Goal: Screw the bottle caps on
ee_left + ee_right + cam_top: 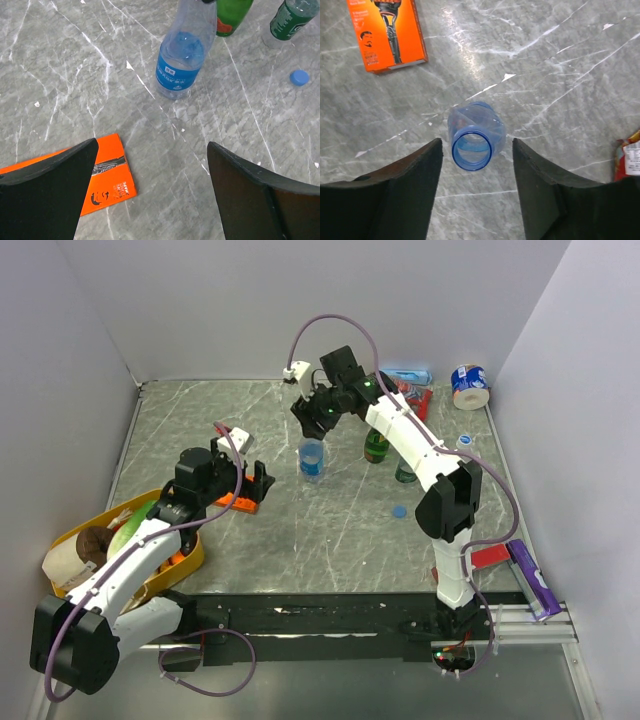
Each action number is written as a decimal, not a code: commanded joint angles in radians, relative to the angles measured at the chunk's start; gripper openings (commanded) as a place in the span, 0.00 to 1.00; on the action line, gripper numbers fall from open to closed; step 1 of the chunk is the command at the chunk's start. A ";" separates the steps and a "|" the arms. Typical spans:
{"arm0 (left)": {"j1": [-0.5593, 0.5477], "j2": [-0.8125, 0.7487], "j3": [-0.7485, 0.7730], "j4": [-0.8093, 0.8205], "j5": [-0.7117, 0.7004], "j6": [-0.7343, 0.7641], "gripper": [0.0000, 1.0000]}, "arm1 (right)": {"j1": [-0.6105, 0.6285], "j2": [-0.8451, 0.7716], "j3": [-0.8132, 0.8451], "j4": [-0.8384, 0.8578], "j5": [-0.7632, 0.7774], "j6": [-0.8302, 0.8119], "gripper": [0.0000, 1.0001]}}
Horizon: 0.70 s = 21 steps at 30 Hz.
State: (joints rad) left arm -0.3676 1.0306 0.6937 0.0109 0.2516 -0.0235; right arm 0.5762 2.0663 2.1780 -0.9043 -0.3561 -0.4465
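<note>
A clear bottle [312, 461] with a blue label stands upright mid-table, its blue-ringed mouth [471, 149] bare. My right gripper [316, 422] hangs just above it, open; in the right wrist view its jaws flank the neck with a gap on each side [477, 143]. A plain blue cap [399, 510] [299, 77] lies loose on the table to the right. A blue-rimmed white cap [466, 441] sits further right. A dark green bottle [376, 446] [232, 15] stands to the right of the clear bottle [180, 55]. My left gripper [256, 480] [152, 145] is wide open, holding nothing.
An orange razor box [240, 502] [107, 175] [387, 32] lies under the left gripper. A second green container [405, 472] [292, 17] stands right of the green bottle. A yellow basket [192, 558] is at left, a blue-and-white can [470, 386] at back right, and a red packet [627, 155] beside it.
</note>
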 commanded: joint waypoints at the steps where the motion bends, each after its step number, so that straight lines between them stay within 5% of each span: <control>1: 0.007 -0.009 -0.005 0.031 0.034 -0.027 0.96 | 0.008 0.009 0.028 0.031 -0.014 -0.004 0.54; 9: 0.001 0.020 -0.010 0.046 0.135 0.083 0.96 | 0.005 -0.063 0.007 -0.013 -0.075 -0.046 0.16; 21: -0.086 0.170 -0.043 0.316 0.253 0.212 0.96 | 0.004 -0.334 -0.098 -0.133 -0.343 -0.195 0.08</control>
State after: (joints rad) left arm -0.4339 1.1774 0.6548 0.1753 0.4301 0.1390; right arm 0.5762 1.8423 2.0739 -0.9966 -0.5724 -0.5777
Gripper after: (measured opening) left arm 0.961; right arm 0.400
